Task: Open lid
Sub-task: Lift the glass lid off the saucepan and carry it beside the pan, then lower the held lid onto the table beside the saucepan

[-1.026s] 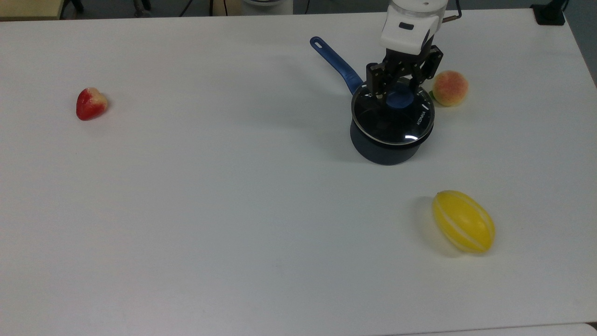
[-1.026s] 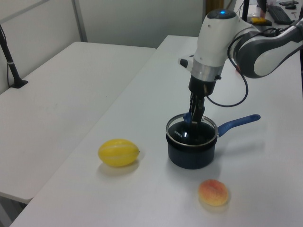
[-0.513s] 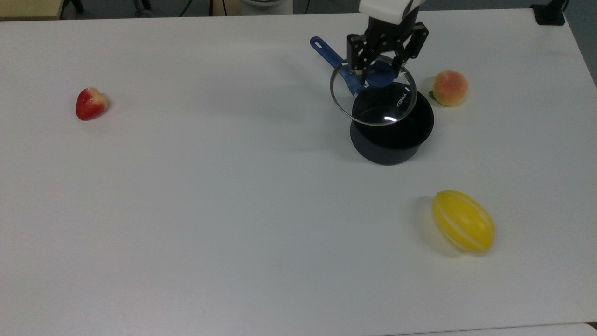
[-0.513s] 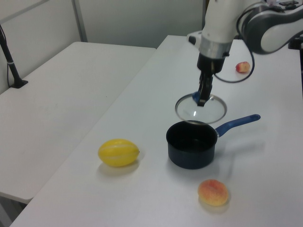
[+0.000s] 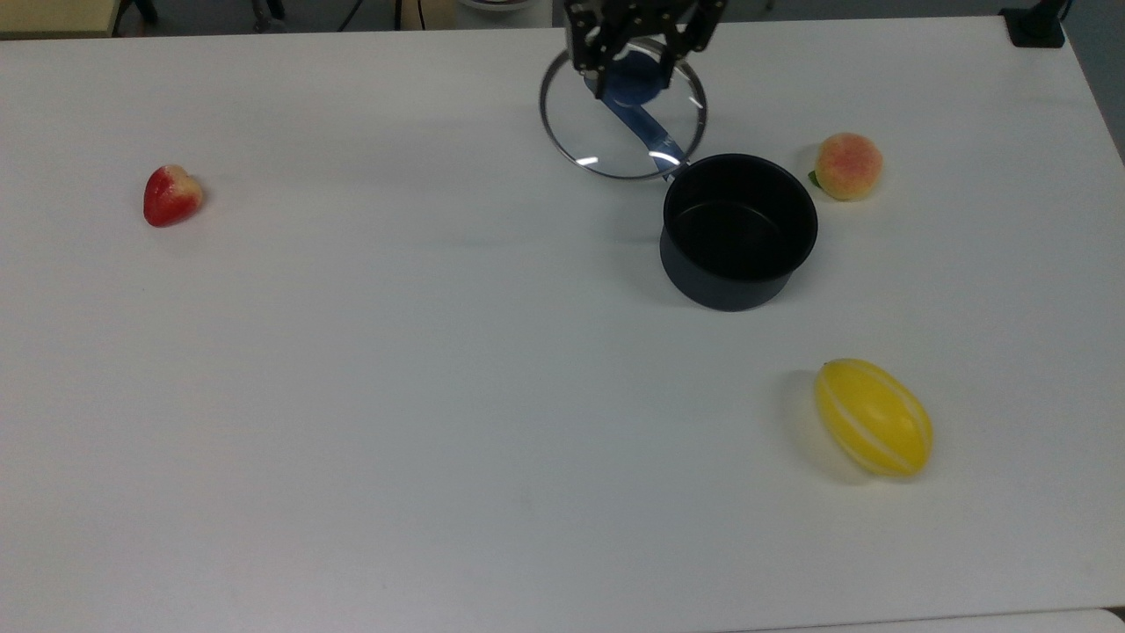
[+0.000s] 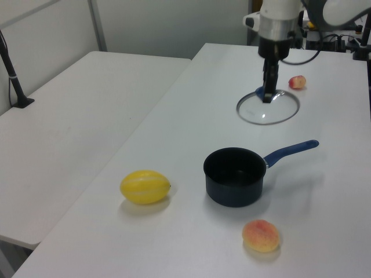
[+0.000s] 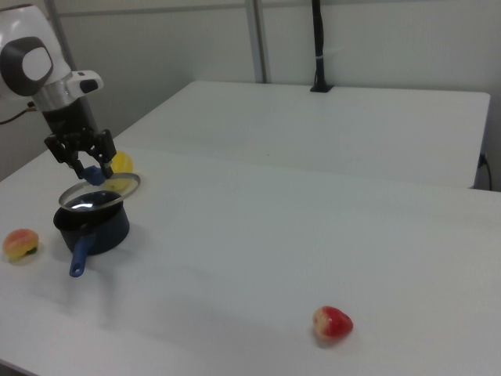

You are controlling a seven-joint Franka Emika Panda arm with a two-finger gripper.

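The gripper [image 5: 635, 63] is clamped on the blue knob [image 5: 635, 81] of the lid [image 5: 622, 114], holding the glass disc level in the air, clear of the open pot [image 5: 738, 230], near the table's [image 5: 352, 352] far edge in the top view. The left view shows the gap between lid and table; the right view overlaps lid [image 7: 100, 191] and pot. The arm [image 6: 278, 23] points straight down.

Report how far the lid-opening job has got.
Done: the lid is off the saucepan, whose dark inside lies open and looks empty in the top view. In hand: the gripper is shut on the lid's blue knob, holding the lid in the air, off to the side over the pan's handle. Left: probably setting the lid down on the table and letting go.
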